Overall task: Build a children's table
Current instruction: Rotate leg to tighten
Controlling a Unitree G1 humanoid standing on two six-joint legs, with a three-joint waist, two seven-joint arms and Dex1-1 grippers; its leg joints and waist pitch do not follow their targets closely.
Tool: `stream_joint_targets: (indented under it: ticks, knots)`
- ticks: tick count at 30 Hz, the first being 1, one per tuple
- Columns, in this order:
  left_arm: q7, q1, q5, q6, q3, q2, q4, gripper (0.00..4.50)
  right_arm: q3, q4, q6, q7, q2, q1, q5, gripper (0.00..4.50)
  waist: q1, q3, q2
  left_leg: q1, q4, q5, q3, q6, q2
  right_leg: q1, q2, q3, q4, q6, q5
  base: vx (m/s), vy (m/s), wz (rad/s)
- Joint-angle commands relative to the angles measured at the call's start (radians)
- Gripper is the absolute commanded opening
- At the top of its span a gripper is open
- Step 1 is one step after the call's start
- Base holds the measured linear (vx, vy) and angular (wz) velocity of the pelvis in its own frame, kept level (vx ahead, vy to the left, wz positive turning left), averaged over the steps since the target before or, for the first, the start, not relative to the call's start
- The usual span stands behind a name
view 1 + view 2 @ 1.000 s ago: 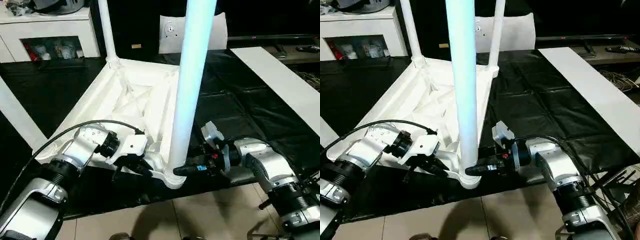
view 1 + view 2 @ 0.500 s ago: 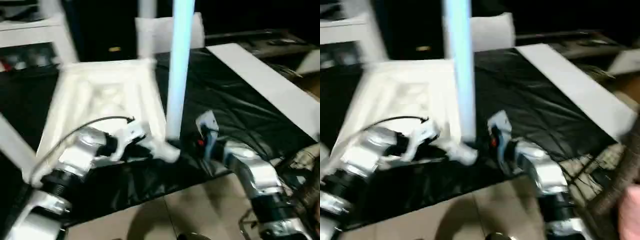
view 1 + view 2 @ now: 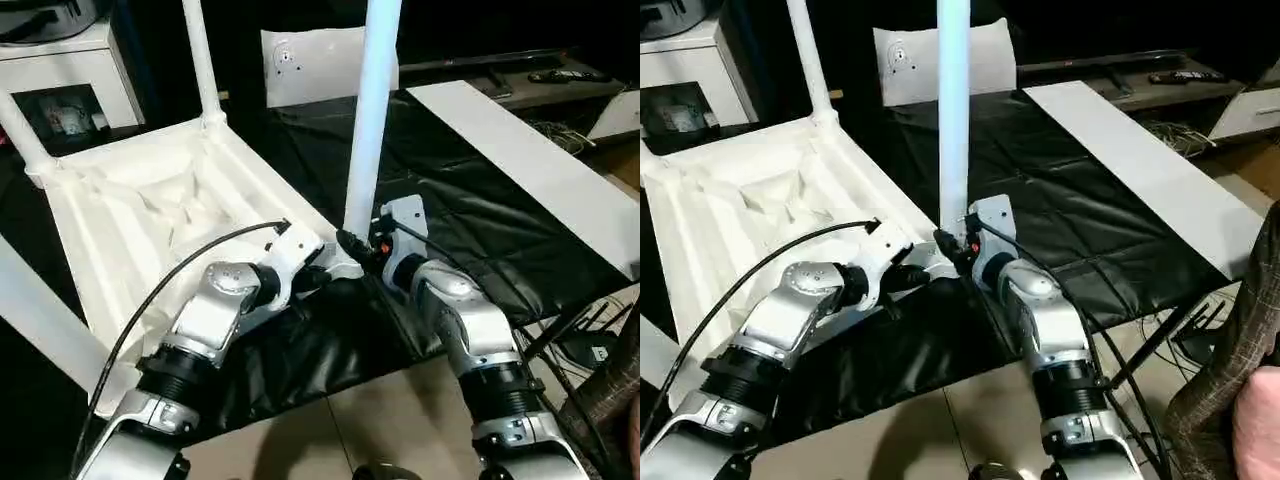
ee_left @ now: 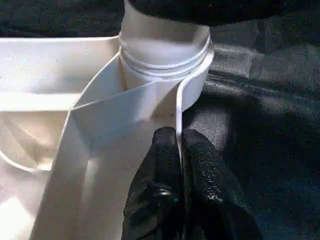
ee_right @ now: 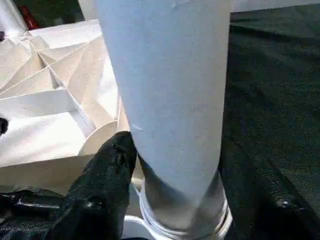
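Left hand (image 4: 178, 137): both black fingers (image 4: 160, 190) are pressed together on the thin upright rim of the upturned table (image 3: 130, 210), just beside the near corner socket (image 4: 165, 55); the grip is narrow and holds the rim. Right hand (image 3: 356, 244): it sits at the same corner from the other side, spread around the base of the near leg (image 3: 372, 110). One of its fingers (image 5: 100, 190) lies against the leg just above the socket collar, while the other stands slightly off the far side, so the leg is straddled, not clamped. The near leg stands upright in the socket. The table lies with its ribbed underside up on the black-covered tabletop (image 3: 470, 200), its near corner close to the front edge. A far leg (image 3: 200, 55) stands in the far corner, a third leg (image 3: 20, 130) rises at the far left corner, and a fourth leg (image 3: 40, 330) crosses the left foreground. A long white board (image 3: 520, 160) lies on the black cover, well to the right. Behind are a white bag (image 3: 310, 65) and a white cabinet (image 3: 70, 70).
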Motion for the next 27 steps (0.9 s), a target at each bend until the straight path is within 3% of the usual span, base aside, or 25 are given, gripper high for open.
stream_joint_targets:
  ticks: [1,5,12,15,17,23,24,27]
  knots:
    - [-0.041,-0.023,-0.009,-0.029,-0.041,0.007,-0.014,0.0,0.068,-0.014,-0.009,0.084,0.018,0.038,0.031,3.02,0.008,-0.06,0.005,-0.007,-0.07,-0.255,-0.015,0.048,0.03,0.051,-0.059,0.049,-0.09,-0.104,-0.452,0.0,0.0,0.0]
    - [-0.105,-0.019,-0.012,-0.084,-0.054,0.045,-0.006,0.0,0.059,-0.055,-0.039,0.146,-0.018,0.064,0.057,3.28,0.013,-0.062,0.005,-0.009,-0.071,-0.243,-0.015,0.055,0.033,0.055,-0.06,0.054,-0.083,-0.12,-0.405,0.0,0.0,0.0]
    - [-0.289,-0.01,-0.035,-0.243,-0.094,0.131,0.02,0.0,0.069,-0.087,-0.11,0.309,-0.142,0.096,0.061,3.95,0.032,-0.059,0.004,0.0,-0.07,-0.261,-0.011,0.052,0.034,0.049,-0.064,0.057,-0.09,-0.113,-0.45,0.0,0.0,0.0]
    - [-0.448,-0.016,-0.047,-0.343,-0.138,0.204,0.059,0.0,0.071,-0.104,-0.126,0.491,-0.259,0.102,0.099,4.14,0.052,-0.063,0.008,0.005,-0.072,-0.238,-0.01,0.061,0.041,0.05,-0.059,0.061,-0.077,-0.137,-0.358,0.0,0.0,0.0]
    - [-0.518,-0.022,-0.066,-0.385,-0.144,0.217,0.075,0.0,0.079,-0.091,-0.141,0.563,-0.3,0.097,0.109,4.38,0.063,-0.062,0.003,0.004,-0.073,-0.229,-0.007,0.061,0.041,0.053,-0.062,0.062,-0.07,-0.163,-0.318,0.0,0.0,0.0]
    - [-0.664,-0.043,-0.084,-0.444,-0.183,0.253,0.099,0.0,0.112,-0.075,-0.15,0.703,-0.37,0.077,0.127,4.49,0.082,-0.062,0.002,0.005,-0.072,-0.21,-0.004,0.057,0.043,0.055,-0.064,0.063,-0.067,-0.17,-0.329,0.0,0.0,0.0]
    - [-0.681,-0.05,-0.084,-0.456,-0.191,0.256,0.107,0.0,0.121,-0.073,-0.156,0.728,-0.379,0.073,0.129,4.49,0.083,-0.063,-0.002,0.005,-0.071,-0.21,-0.003,0.057,0.043,0.055,-0.065,0.064,-0.066,-0.171,-0.328,0.0,0.0,0.0]
    - [-0.709,-0.06,-0.083,-0.476,-0.202,0.259,0.12,0.0,0.137,-0.074,-0.158,0.775,-0.393,0.069,0.138,4.49,0.091,-0.062,0.0,0.007,-0.071,-0.217,-0.002,0.054,0.043,0.054,-0.065,0.063,-0.069,-0.166,-0.355,0.0,0.0,0.0]
